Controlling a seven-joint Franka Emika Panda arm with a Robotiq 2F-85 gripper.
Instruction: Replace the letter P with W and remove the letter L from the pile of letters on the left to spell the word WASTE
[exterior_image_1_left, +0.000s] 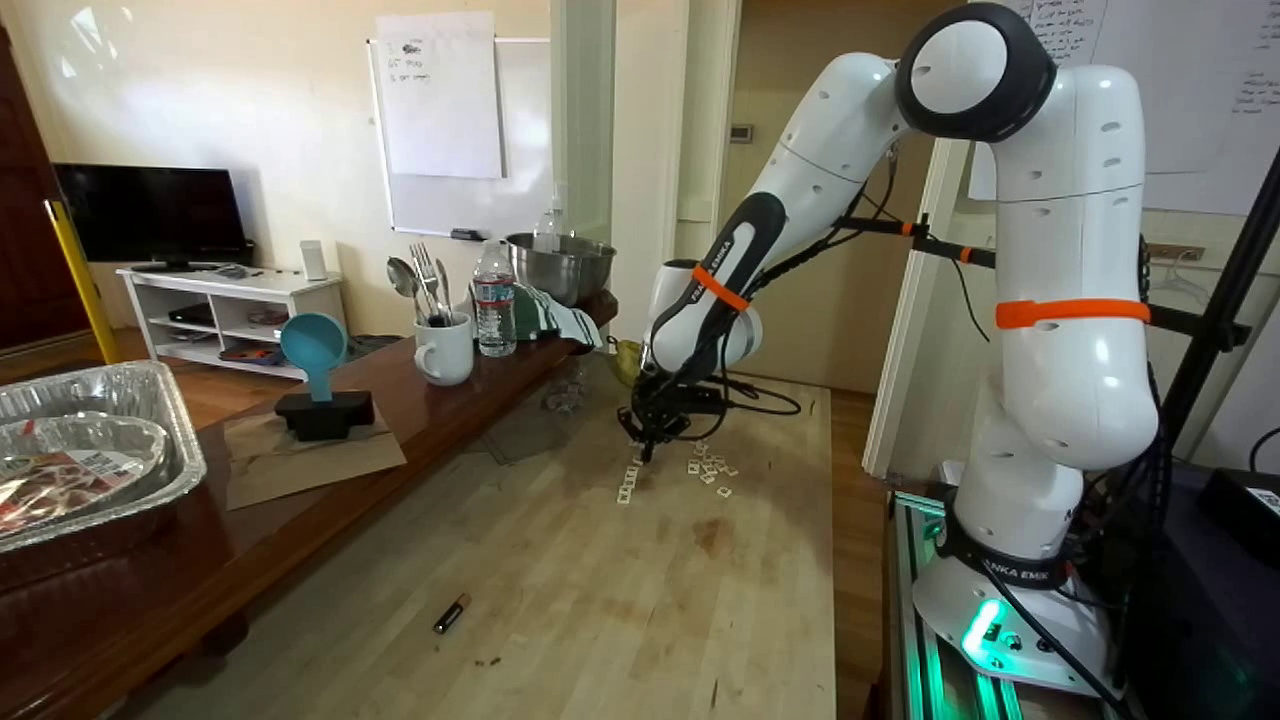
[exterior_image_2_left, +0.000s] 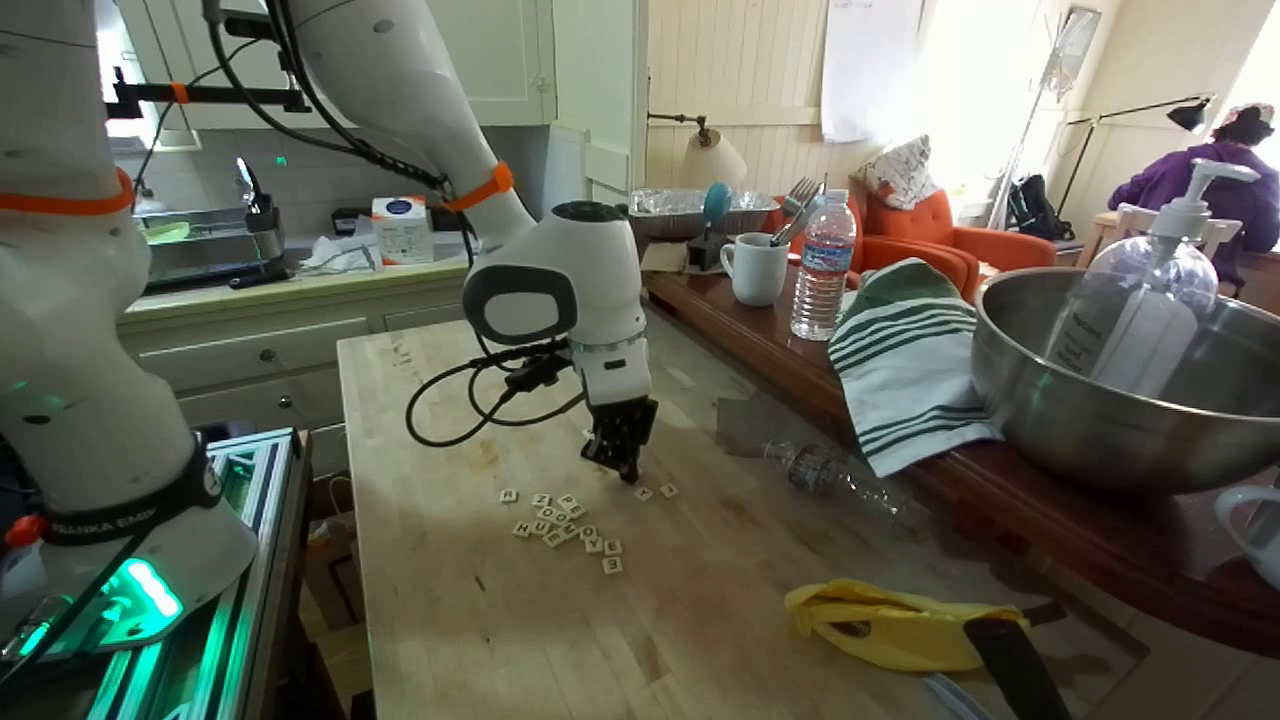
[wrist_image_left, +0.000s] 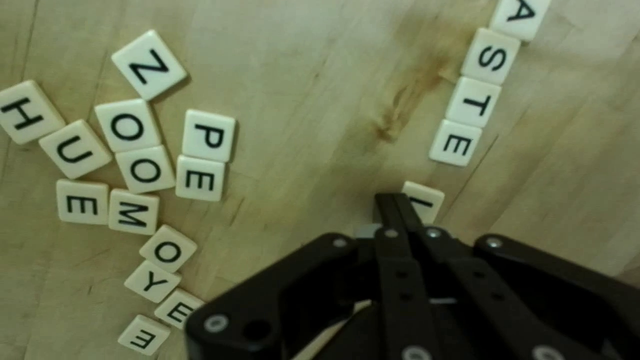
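Over the wooden desk (exterior_image_1_left: 600, 600), held the gripper (wrist_image_left: 397, 204) pressed together by a partly hidden tile (wrist_image_left: 428, 201), farther from the robot-side edge (exterior_image_1_left: 828, 560) than the letter P (wrist_image_left: 209, 136)

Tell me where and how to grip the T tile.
Probably from above, pinching the T tile midway along its left and right edges as the wrist view shows it. It lies flat, those edges are free, and the S tile and E tile abut its other two. The fingers look shut, so open them first.
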